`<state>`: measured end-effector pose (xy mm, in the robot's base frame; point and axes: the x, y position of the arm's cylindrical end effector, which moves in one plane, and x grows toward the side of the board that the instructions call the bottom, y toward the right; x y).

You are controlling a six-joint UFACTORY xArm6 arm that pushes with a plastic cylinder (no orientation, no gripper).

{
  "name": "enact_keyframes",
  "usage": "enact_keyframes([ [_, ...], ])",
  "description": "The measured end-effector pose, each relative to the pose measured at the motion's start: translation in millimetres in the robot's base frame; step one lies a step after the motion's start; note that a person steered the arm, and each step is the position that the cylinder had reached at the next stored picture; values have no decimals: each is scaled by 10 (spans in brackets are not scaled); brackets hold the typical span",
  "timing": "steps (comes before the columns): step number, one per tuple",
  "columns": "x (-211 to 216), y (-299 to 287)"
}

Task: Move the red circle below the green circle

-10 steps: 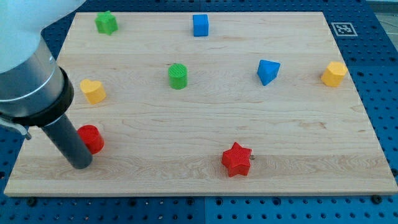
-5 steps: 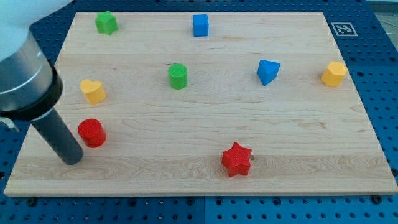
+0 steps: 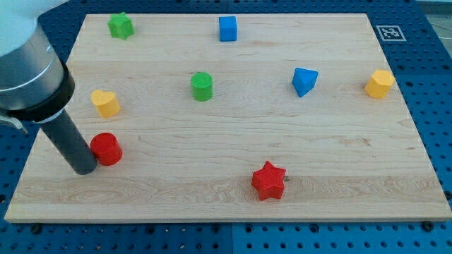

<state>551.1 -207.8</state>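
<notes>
Here my tip [image 3: 84, 170] rests on the wooden board [image 3: 233, 190] near its left edge, right against the left side of the red circle [image 3: 106, 149], probably touching it, though the rod hides the seam. A bare rod, it grips nothing. The green circle [image 3: 202, 86] stands well apart, up and to the right of the red one. Just above the red circle sits a yellow heart [image 3: 105, 103]. The red star [image 3: 268, 180] lies far right along the bottom. Between the two circles the board shows only wood.
</notes>
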Motion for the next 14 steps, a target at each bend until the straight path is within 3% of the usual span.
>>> enact_keyframes([
  [2, -116, -136],
  [9, -8, 187],
  [14, -215, 320],
])
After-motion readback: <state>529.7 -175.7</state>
